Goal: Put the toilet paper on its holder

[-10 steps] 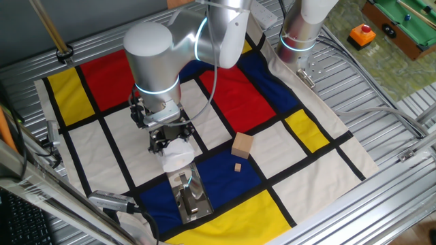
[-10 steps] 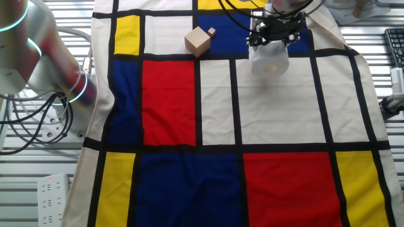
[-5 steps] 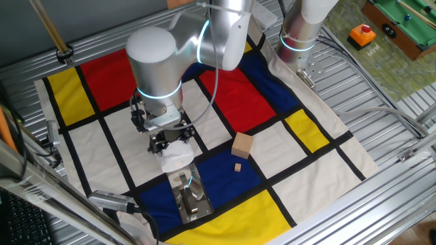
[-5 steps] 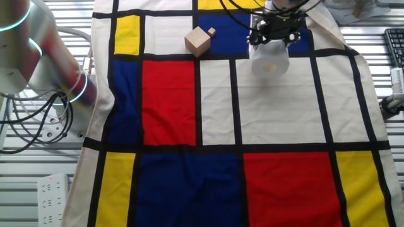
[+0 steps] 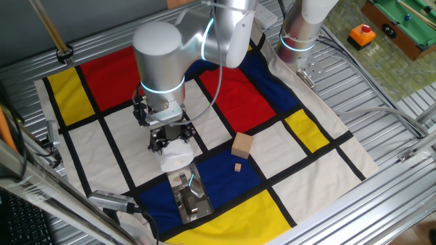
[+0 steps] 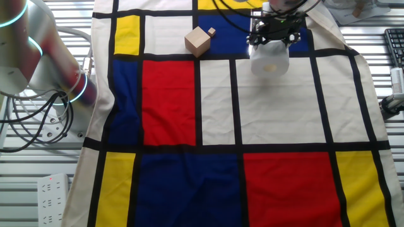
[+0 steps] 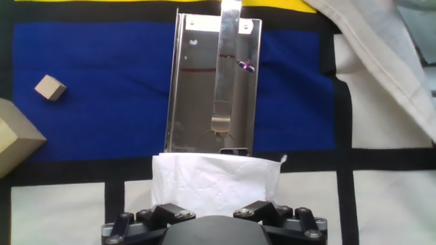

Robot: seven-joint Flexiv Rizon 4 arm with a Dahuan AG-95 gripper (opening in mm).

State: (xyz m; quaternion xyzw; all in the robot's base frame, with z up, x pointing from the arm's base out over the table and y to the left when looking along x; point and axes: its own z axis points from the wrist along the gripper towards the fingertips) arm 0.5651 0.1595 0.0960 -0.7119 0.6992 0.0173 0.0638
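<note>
One fixed view: gripper (image 5: 170,144) squeezes toilet paper (image 5: 176,157), roll at near end of holder (image 5: 189,195) on blue patch; wooden cube (image 5: 242,145) off to side

Other fixed view: I see roll (image 6: 269,61) white under hand, fingers hidden

Hand view: paper (image 7: 215,182) in front, holder (image 7: 214,86) plate and bar straight ahead. I think roll light, soft, squashy; I hold by sides, gentle, keep hole free for bar
</note>
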